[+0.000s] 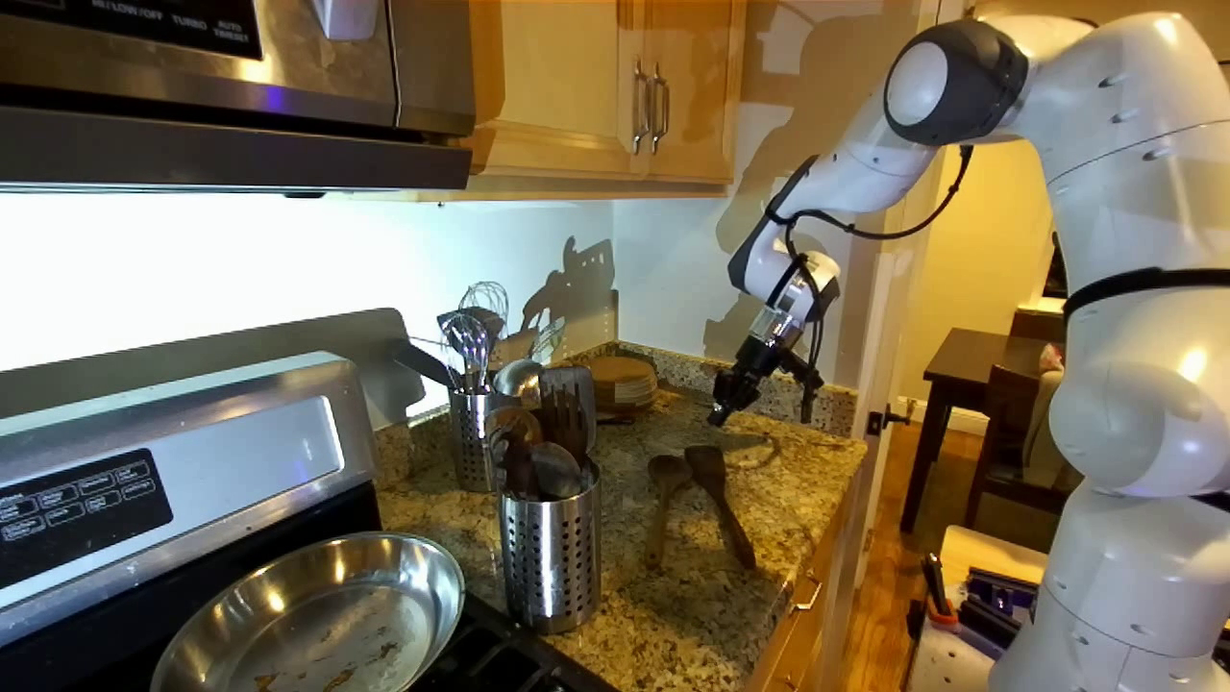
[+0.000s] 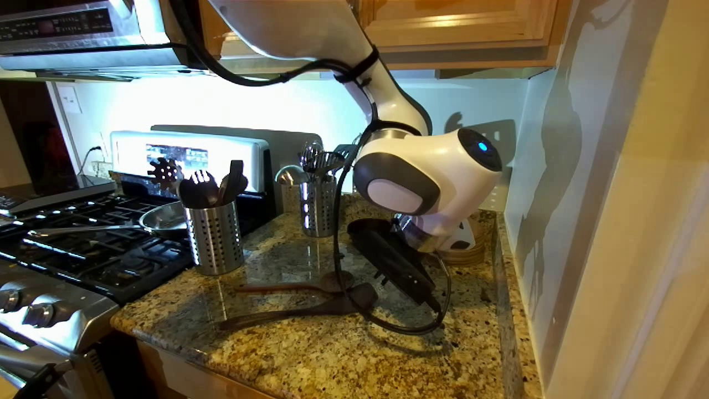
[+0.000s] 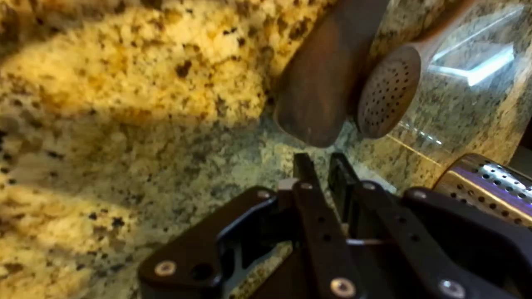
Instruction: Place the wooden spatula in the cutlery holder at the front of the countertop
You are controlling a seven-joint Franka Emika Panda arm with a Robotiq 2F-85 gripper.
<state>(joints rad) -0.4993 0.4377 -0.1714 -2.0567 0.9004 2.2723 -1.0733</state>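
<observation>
The wooden spatula [image 1: 709, 469] lies flat on the granite counter, its flat brown head towards the back corner and its handle towards the front edge. In the wrist view the spatula's head [image 3: 316, 93] is just beyond my fingertips, with no contact visible. My gripper [image 3: 320, 161] has its fingers a narrow gap apart, nothing between them. In an exterior view the gripper [image 1: 719, 416] hangs above the counter, behind the spatula's head. The cutlery holder [image 1: 551, 567], a perforated steel cylinder with several dark utensils, stands beside the stove; the wrist view shows part of the holder [image 3: 486, 187].
A perforated wooden spoon [image 3: 388, 89] lies close beside the spatula. Behind the holder stands another steel holder [image 1: 473, 442] with whisks and ladles. A steel pan [image 1: 317, 605] sits on the stove. Round wooden pieces [image 1: 623, 383] are stacked in the back corner. My arm's cable [image 2: 407, 330] loops low.
</observation>
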